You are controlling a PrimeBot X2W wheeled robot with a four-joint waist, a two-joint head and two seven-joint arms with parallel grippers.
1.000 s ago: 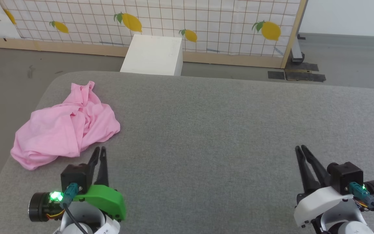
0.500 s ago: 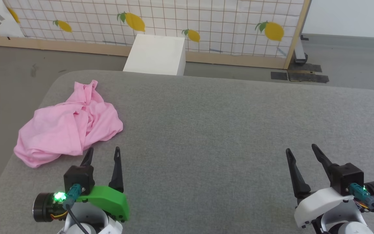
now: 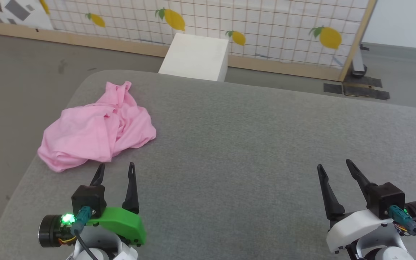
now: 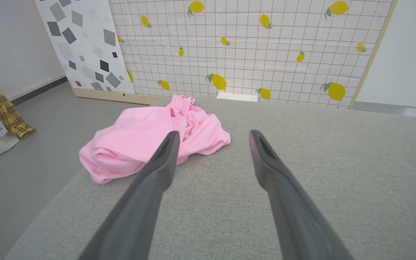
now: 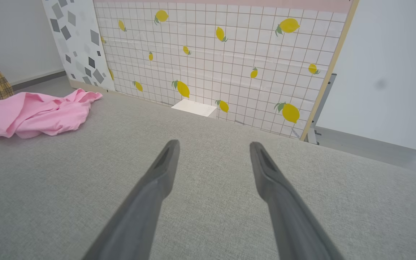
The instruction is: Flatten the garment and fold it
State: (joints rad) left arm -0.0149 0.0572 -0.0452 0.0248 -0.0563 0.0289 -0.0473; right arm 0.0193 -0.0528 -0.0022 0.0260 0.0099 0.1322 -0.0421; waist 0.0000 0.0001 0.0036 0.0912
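Pink garment (image 3: pixel 98 131) lay crumpled in heap by left edge of grey desk (image 3: pixel 247 144); sleeves and neckline were lost in folds. Left end effector (image 3: pixel 116 167) was spread apart, empty, near heap. In left wrist view, one finger (image 4: pixel 161 162) hid garment's near edge. Right end effector (image 3: pixel 333 164) was spread apart, empty, well apart from garment. Right wrist view cut garment off at left border.

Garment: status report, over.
Left gripper open, empty. Right gripper open, empty. Garment crumpled, far left of grey surface, untouched. Nothing between it and left gripper.

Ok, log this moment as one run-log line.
phase: pre-grasp | garment: crumpled heap, left side of grey surface | left gripper: open, empty, near garment's edge | right gripper: open, empty, far from garment
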